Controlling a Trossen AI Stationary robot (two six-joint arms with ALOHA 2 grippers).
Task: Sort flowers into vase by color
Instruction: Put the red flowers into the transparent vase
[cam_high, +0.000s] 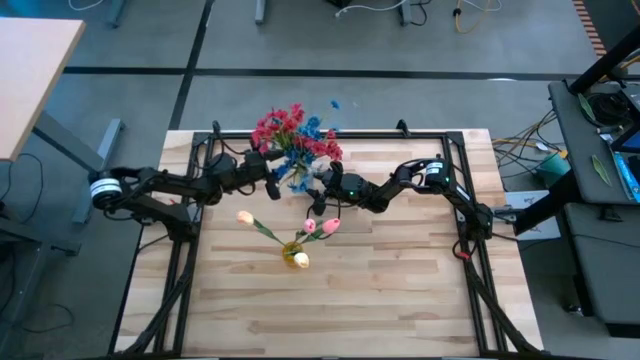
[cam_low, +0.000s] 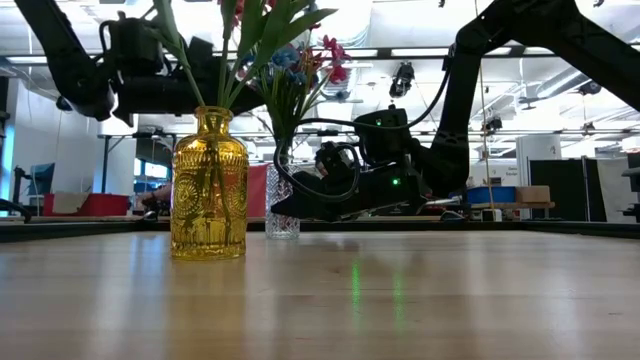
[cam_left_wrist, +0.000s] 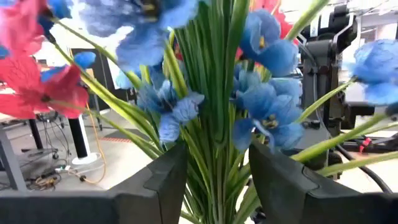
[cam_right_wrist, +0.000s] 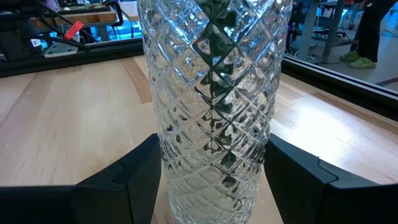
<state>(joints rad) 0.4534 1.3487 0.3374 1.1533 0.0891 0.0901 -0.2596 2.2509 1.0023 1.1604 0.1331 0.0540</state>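
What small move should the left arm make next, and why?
Probably open the left hand a little wider and back it off the stems. Its fingers stand apart on either side of them, and the bunch already sits in the clear vase, which the right hand braces on both sides.

left hand (cam_left_wrist: 214, 180): fingers parted, arm reaching inward | right hand (cam_right_wrist: 211, 180): fingers half open, arm low

Clear vase (cam_right_wrist: 214, 106) top, base cut off; blue blossoms (cam_left_wrist: 261, 118) blurred, stems' lower ends hidden
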